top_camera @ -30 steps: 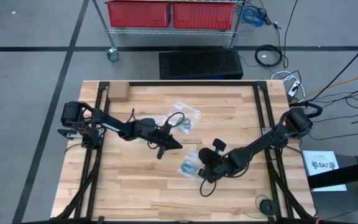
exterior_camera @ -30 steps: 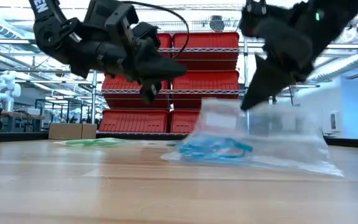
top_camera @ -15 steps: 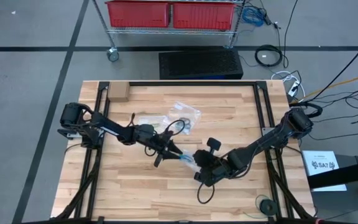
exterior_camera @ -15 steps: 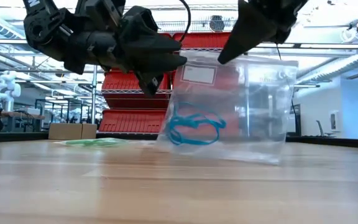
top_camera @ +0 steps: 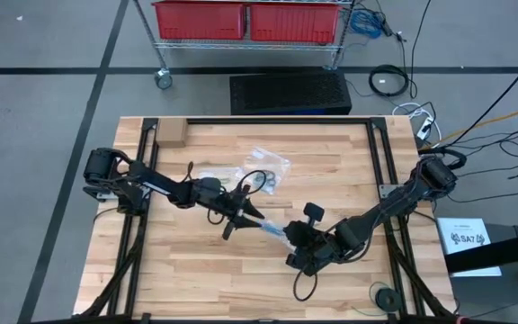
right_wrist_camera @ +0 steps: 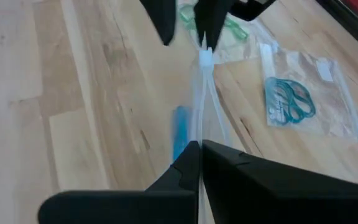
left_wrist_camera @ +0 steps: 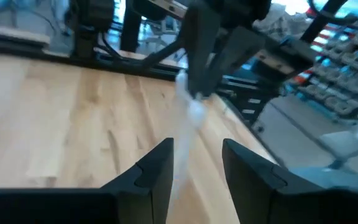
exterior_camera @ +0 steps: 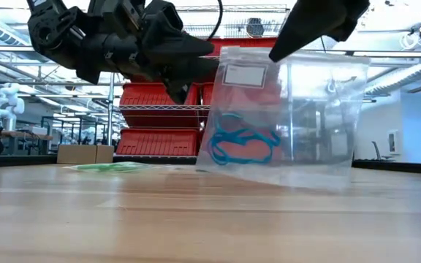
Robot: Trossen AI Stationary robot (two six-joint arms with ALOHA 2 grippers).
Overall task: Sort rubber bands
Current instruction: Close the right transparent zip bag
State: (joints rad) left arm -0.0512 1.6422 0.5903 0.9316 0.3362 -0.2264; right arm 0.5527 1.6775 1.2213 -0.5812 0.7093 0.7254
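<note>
I judge sorting well along: my right gripper (exterior_camera: 280,52) pinches a clear bag (exterior_camera: 298,124) of blue rubber bands (exterior_camera: 243,146) above the counter (top_camera: 196,270), while my left gripper (top_camera: 245,216), spread, nears its edge, and other bags (top_camera: 268,166) hold teal and green ones.

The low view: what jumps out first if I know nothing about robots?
A clear bag with blue bands inside hangs above the table, held up between two dark arms. The right tool pinches its top edge, and the left tool meets its other corner. Behind it, another bag with green bands lies flat on the wood.
</note>
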